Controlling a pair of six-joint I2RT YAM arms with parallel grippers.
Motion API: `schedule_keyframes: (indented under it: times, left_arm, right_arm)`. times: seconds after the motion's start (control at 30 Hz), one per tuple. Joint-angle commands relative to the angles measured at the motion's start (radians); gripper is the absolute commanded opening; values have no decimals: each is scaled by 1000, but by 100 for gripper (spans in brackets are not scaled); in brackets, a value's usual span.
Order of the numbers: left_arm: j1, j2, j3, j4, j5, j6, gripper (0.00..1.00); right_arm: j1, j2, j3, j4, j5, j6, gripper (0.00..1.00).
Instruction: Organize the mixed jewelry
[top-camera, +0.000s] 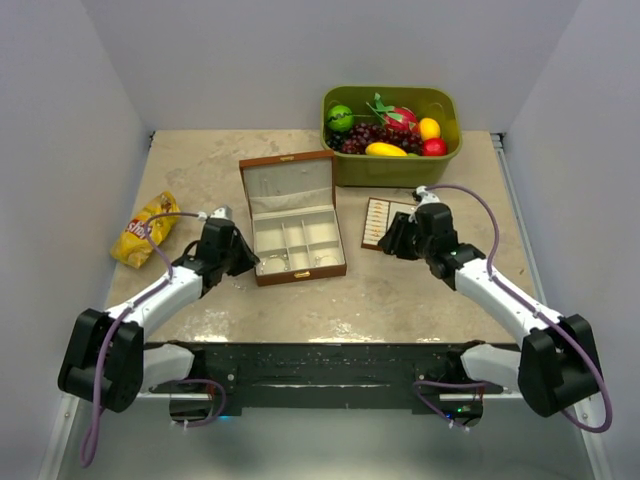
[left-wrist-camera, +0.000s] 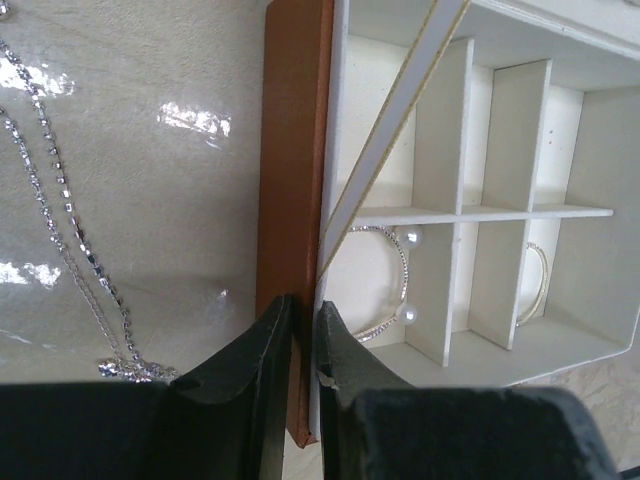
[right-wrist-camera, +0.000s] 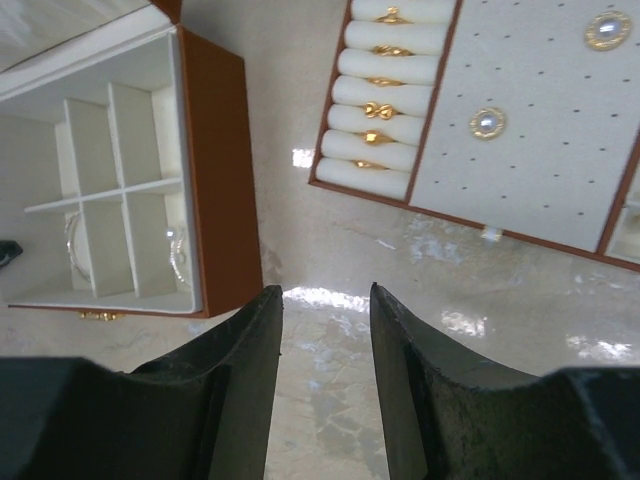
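Progress: early to midway, by my reading; two bracelets are filed, the rest is not.
Done: pearl bracelet (left-wrist-camera: 404, 275) lies in the box's near-left cell; another pearl bracelet (left-wrist-camera: 541, 285) leans in the near-right cell.
Left to do: chain (left-wrist-camera: 70, 210) lies loose on the table, just beside the box's left wall and outside it; whether the tray pieces must also go in the box, I cannot tell.
Box (left-wrist-camera: 295, 150): lid up; the middle and far cells show nothing, though a slanted strip hides part of them.
Tray (right-wrist-camera: 520, 200): right of the box and apart from it; gold rings (right-wrist-camera: 378, 110) are slotted in its rolls; two earrings (right-wrist-camera: 487, 122) sit on the dotted panel.
Left claw (left-wrist-camera: 302, 305): nearly closed, pinching the box's brown left wall between its fingers; no jewelry in it.
Right claw (right-wrist-camera: 325, 295): jaws apart and empty; hovers over bare table between box and tray.
Bin (top-camera: 395, 170): green, at the far edge; holds fruit.
Bag (top-camera: 145, 228): yellow snack bag at far left, no part of the job.
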Motion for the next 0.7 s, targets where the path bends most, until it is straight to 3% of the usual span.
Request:
schedule_keyframes:
  times: [0.0,0.23,0.33,0.57,0.67]
  left_arm:
    - [-27,-9,-49,30,41,-112,0]
    - [-85,-4,-51,61,26,-166,0]
    - [-87,1,-26,24,-4,-140,8]
    - [-87,-94,36,-72,-98,-61,51]
    - [-87,-179,81,-120,-164,4,63]
  right_arm:
    - [78,-7,5,55,50,64,44]
    - [168,18,25,67,88,89,44]
    - [194,21,41,62,88,92,44]
    - [309,22,77,70,133,104,44]
    - [380,25,94,70,179,109,44]
